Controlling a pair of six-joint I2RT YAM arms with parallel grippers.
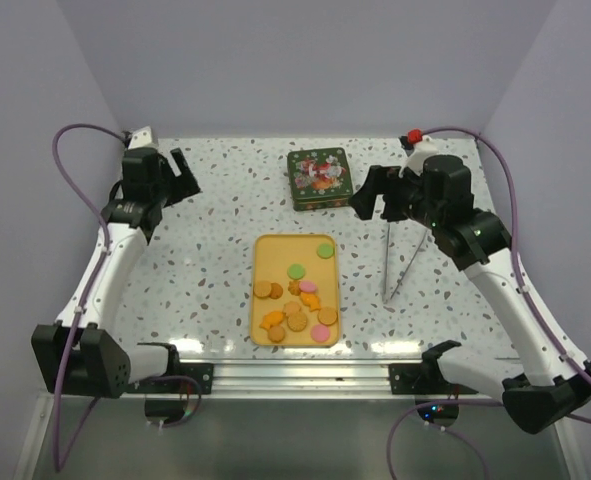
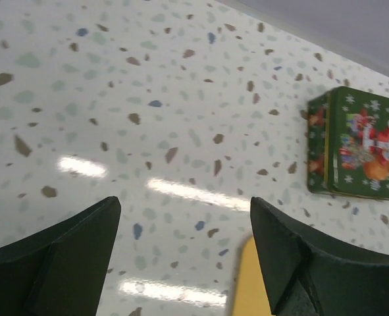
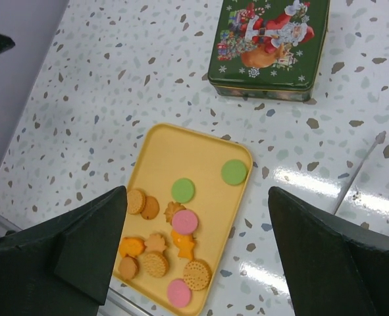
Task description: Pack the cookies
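Several cookies, round or flower-shaped in green, pink, orange and tan, lie on a yellow tray at the table's near middle. In the right wrist view the cookies fill the tray's near half. A closed green Christmas tin stands behind the tray; it also shows in the right wrist view and the left wrist view. My left gripper is open and empty at the far left. My right gripper is open and empty, right of the tin.
Long metal tongs lie on the table right of the tray, below my right arm; one tip shows in the right wrist view. The tray's corner shows between the left fingers. Purple walls enclose the table.
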